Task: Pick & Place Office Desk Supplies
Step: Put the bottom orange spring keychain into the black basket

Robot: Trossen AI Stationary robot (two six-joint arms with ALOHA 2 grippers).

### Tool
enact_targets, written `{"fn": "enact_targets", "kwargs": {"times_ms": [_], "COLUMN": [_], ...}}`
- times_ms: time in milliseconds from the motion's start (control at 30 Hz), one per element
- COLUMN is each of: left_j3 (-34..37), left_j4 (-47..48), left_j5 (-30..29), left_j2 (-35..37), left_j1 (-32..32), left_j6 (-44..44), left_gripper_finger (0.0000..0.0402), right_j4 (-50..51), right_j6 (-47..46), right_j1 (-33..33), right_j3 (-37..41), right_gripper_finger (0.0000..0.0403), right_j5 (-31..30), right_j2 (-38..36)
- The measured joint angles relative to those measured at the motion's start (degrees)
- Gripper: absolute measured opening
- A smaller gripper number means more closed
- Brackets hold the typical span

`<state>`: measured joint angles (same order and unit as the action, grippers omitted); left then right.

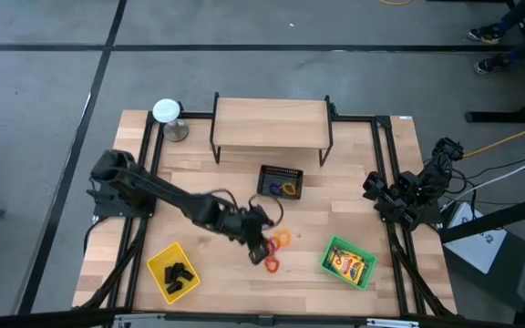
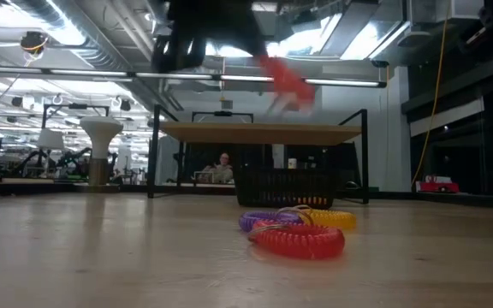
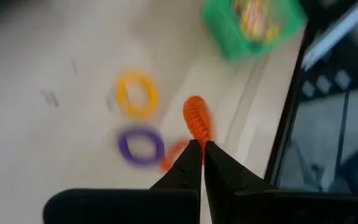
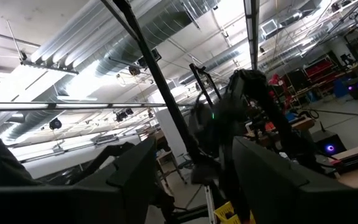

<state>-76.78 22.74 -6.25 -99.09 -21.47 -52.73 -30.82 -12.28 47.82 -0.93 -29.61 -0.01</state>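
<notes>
Above the loose rings, just in front of the black mesh basket (image 1: 281, 181), the left gripper (image 1: 261, 244) has its fingers pinched together on an orange ring (image 3: 196, 119), which hangs lifted off the table (image 1: 335, 228); the low view shows it as a blurred orange-red shape (image 2: 285, 81) up in the air. Three more rings lie on the wood below it, on the near side of the basket: one red (image 2: 298, 239), one yellow (image 2: 330, 219) and one purple (image 2: 264, 221), the three touching or overlapping one another. Inside the basket itself sits at least one further ring, blue and yellow in colour.

Left of the basket and nearer the table's front edge stands one yellow tray (image 1: 173, 271) holding several small black clips (image 1: 179, 272); their exact number cannot be told. Right of the basket and also toward the front stands one green tray (image 1: 347, 262) with one or more yellow printed packs (image 1: 350, 264).

From its base at the table's left side, the left arm reaches low and long across to a spot in front of the basket. Well to the right of the basket, the right gripper (image 1: 372, 186) waits folded at the table's edge, fingers apart and holding nothing.
</notes>
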Motion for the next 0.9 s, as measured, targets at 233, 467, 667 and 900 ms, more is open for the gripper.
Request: {"fn": "enact_targets", "kwargs": {"times_ms": [233, 467, 667, 900], "left_j3": [-0.04, -0.06, -0.17, -0.13], "left_j4": [-3.02, -7.87, -6.74, -6.11], "left_j5": [-5.79, -5.74, -2.53, 5.15], "left_j2": [3.27, 3.41, 2.12, -2.13], "left_j1": [7.79, 17.93, 25.16, 29.3], "left_j6": [6.98, 14.95, 18.94, 19.48], "left_gripper_finger": [0.0002, 0.0003, 0.0003, 0.0003], "right_j4": [-0.02, 0.0, 0.01, 0.19], "right_j6": [2.3, 2.29, 2.26, 2.28], "right_j1": [0.0, -0.01, 0.0, 0.0], "right_j3": [0.0, 0.0, 0.0, 0.0], "right_gripper_finger": [0.0214, 0.0214, 0.0214, 0.0214], "right_j5": [0.0, 0.0, 0.01, 0.0], "right_j2": [0.0, 0.0, 0.0, 0.0]}}
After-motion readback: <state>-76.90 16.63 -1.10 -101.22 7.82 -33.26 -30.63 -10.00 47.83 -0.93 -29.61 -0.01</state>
